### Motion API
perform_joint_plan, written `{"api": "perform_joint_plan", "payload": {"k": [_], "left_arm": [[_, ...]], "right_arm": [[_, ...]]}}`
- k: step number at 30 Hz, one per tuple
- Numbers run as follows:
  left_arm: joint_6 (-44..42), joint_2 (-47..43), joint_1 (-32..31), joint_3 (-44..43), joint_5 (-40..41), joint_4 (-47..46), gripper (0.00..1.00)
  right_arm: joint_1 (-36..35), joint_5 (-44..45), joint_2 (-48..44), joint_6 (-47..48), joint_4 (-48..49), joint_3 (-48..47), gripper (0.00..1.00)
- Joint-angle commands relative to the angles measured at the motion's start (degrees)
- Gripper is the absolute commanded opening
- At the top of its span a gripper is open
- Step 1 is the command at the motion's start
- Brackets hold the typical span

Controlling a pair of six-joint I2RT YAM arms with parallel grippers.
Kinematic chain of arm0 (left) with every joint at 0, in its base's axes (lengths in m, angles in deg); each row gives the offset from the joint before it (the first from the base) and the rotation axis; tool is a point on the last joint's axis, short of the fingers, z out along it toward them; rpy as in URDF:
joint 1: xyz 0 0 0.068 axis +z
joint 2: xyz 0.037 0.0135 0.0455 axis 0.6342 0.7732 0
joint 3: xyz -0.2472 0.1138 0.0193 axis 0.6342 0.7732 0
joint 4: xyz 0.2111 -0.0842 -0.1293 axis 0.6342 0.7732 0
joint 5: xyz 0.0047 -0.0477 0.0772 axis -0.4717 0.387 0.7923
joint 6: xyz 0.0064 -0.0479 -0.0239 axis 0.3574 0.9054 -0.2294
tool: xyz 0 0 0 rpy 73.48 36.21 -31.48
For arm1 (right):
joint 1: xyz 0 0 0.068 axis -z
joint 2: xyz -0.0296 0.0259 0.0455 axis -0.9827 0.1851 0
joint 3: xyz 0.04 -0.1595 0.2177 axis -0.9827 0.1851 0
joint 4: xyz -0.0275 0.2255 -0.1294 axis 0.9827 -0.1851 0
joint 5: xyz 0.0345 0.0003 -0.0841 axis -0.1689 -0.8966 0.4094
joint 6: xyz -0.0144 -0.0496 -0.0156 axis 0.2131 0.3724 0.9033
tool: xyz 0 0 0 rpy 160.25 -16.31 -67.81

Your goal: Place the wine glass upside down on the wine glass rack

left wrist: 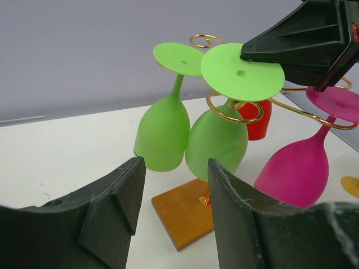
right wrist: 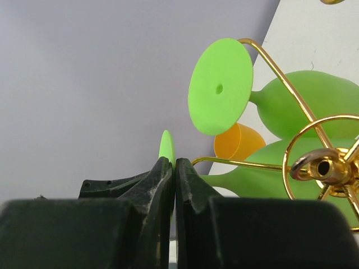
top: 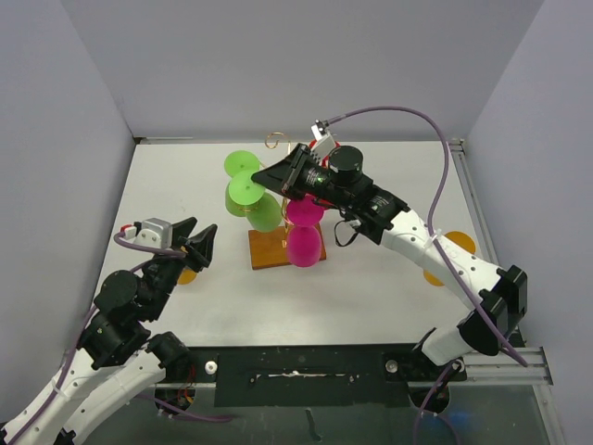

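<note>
We see the white worktop [top: 371, 297] carrying the wine glass rack [top: 271, 248] near its middle. On the rack the green wine glass [left wrist: 217, 143] hangs bowl-down, foot uppermost, close beside a second green glass [left wrist: 162, 137], with a magenta glass [left wrist: 294, 168] on the far side. Our right tool [right wrist: 173, 168] is clamped on the rim of the green wine glass's flat foot. Our left tool [left wrist: 175, 165] hovers left of the rack, fingers apart, holding nothing.

1 pink glass [top: 304, 246] bowl-down, centre; red cup [left wrist: 259, 120] behind it; orange discs [top: 460, 244] L & R on white table [top: 371, 297].
</note>
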Motion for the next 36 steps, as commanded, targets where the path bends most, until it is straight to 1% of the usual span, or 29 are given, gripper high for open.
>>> {"api": "perform_joint_plan", "payload": {"k": [1,13,36], "left_arm": [[-0.2,-0.5,0.1,-0.2,0.9,-3.4,0.47],[-0.1,-0.6,0.0,0.0,1.1,-3.7,0.47],[0.2,-1.7,0.0,0.1,2.7,-4.1,0.47]], "right_arm": [[-0.1,-2.9,0.5,1.9,4.1,-4.3,0.0],[-1.3,-5.3,1.8,3.6,2.6,-6.3,0.0],[-2.1,-8.2,3.8,7.1,-1.1,-9.2,0.06]]}}
